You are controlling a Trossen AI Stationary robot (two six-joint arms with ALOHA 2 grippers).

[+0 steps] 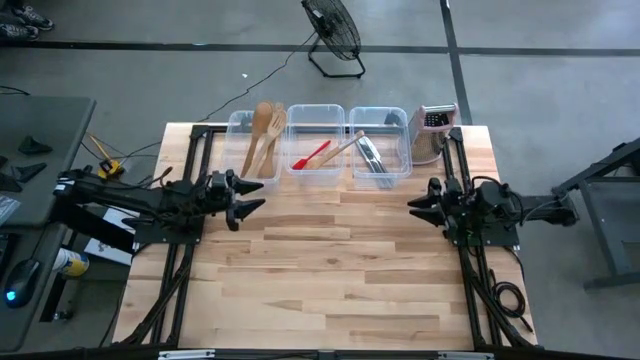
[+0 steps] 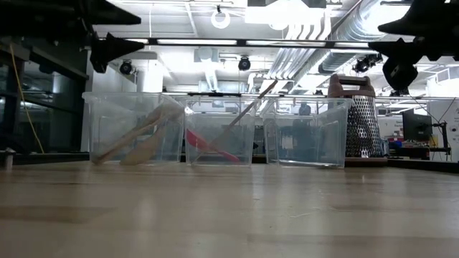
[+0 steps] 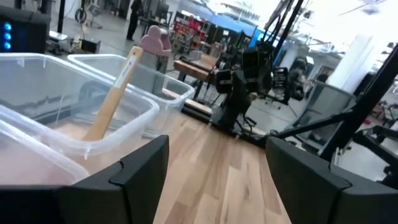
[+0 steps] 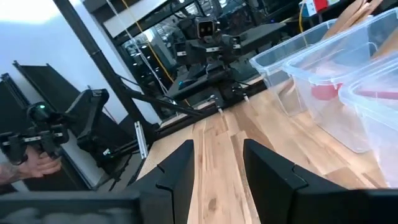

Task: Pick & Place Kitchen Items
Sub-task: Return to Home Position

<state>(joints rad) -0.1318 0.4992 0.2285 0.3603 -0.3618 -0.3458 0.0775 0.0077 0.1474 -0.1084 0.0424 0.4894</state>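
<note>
Just beyond your left gripper (image 1: 258, 196), spread wide and empty, wooden spoons (image 1: 263, 135) rest in the nearest tub (image 1: 231, 135); your right gripper (image 1: 413, 208), parted and empty too, hangs near the metal utensils (image 1: 372, 158) in the end tub (image 1: 407, 140).

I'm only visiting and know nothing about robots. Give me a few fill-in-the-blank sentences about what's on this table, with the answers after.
1. Of the three clear tubs, the red spatula lies in the ____ one.
2. The utensils in the left tub are all made of ____.
3. The left pincer and the right pincer are both open and hold ____.

Missing words: middle; wood; nothing.
</note>
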